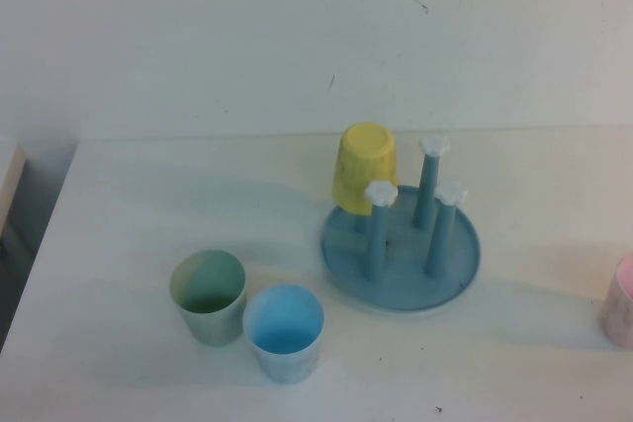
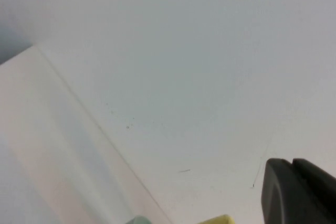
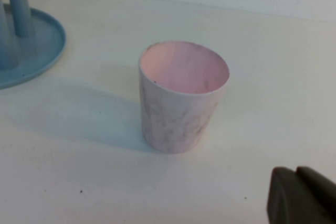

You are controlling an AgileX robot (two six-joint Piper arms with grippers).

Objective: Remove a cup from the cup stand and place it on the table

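Note:
The yellow cup (image 1: 364,167) hangs upside down on the back-left peg of the blue cup stand (image 1: 401,254), which sits on the white table (image 1: 148,205). The stand's other three pegs are bare, showing their white flower caps. Neither arm shows in the high view. In the left wrist view my left gripper (image 2: 292,163) is shut on nothing, facing the wall, with a sliver of the yellow cup (image 2: 218,220) at the frame's edge. My right gripper (image 3: 295,170) is shut and empty over bare table, with the stand's rim (image 3: 37,40) farther off.
A pale green cup (image 1: 208,295) and a light blue cup (image 1: 285,331) stand upright side by side, near-left of the stand. A pink cup (image 3: 181,98) stands upright at the high view's right edge (image 1: 621,303), close to my right gripper. The wall rises behind the table.

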